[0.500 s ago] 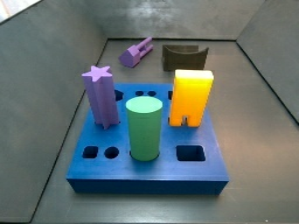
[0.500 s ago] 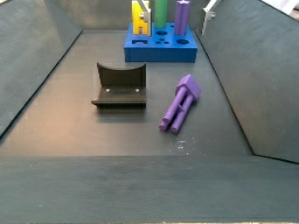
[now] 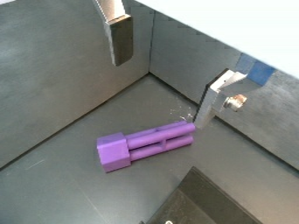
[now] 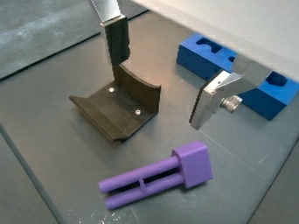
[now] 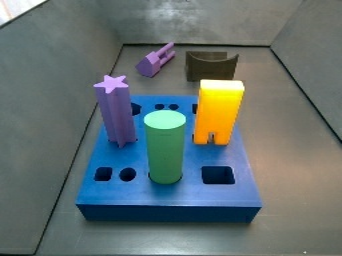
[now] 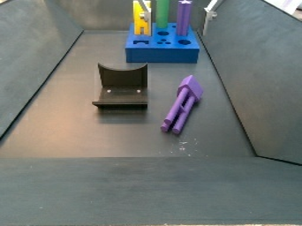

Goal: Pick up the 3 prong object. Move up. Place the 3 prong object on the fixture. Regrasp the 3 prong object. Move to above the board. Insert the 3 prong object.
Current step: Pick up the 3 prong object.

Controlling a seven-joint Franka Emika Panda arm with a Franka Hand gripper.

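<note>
The 3 prong object [image 3: 146, 144] [image 4: 158, 178] is a light-purple block lying flat on the grey floor, close to a side wall in both side views [image 5: 159, 59] [image 6: 182, 103]. The dark fixture [image 4: 117, 109] [image 5: 211, 65] [image 6: 122, 86] stands beside it on the floor. The blue board [image 4: 208, 58] [image 5: 174, 195] [image 6: 165, 48] sits further off. My gripper [image 3: 163, 92] [image 4: 159, 93] hangs open above the floor, over the area between the fixture and the 3 prong object, with nothing between its fingers [image 3: 121, 39]. It touches neither piece.
On the board stand a purple star-topped post [image 5: 116, 110], a green cylinder [image 5: 166, 148] and a yellow block [image 5: 221, 110]. Sloping grey walls [image 6: 35, 71] enclose the floor on all sides.
</note>
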